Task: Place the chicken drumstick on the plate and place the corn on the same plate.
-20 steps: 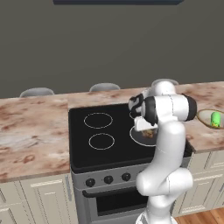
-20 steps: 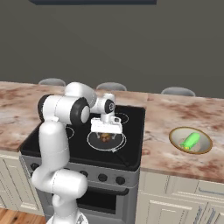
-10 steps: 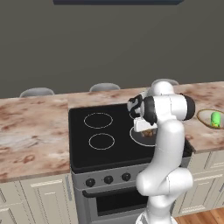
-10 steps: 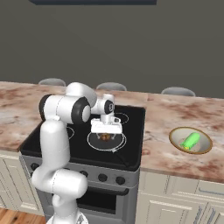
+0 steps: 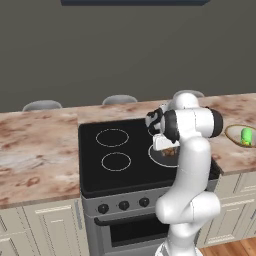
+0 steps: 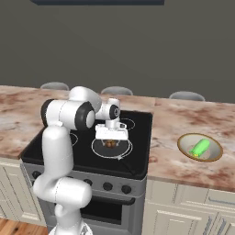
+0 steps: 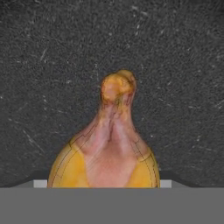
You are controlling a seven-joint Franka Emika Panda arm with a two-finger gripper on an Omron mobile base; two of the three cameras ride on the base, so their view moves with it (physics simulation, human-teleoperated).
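Observation:
The chicken drumstick [image 7: 109, 144] is golden-brown and lies in a dark frying pan [image 6: 98, 148] on the stove's front right burner. In the hand view it is very close and takes up the whole space between my jaws, with the fingertips just showing on either side. My gripper [image 6: 110, 140] points straight down into the pan and is shut on the drumstick [image 6: 110, 144], which still rests low in the pan. The green corn [image 6: 200, 147] lies on a tan-rimmed plate [image 6: 183, 144] on the counter to the right of the stove. The plate is in view.
The black cooktop [image 5: 112, 150] has two free burners on its left side. The pan's handle [image 6: 131, 166] points toward the stove's front edge. Marble counter [image 5: 35, 150] runs on both sides, and stool backs [image 6: 115, 90] stand behind it.

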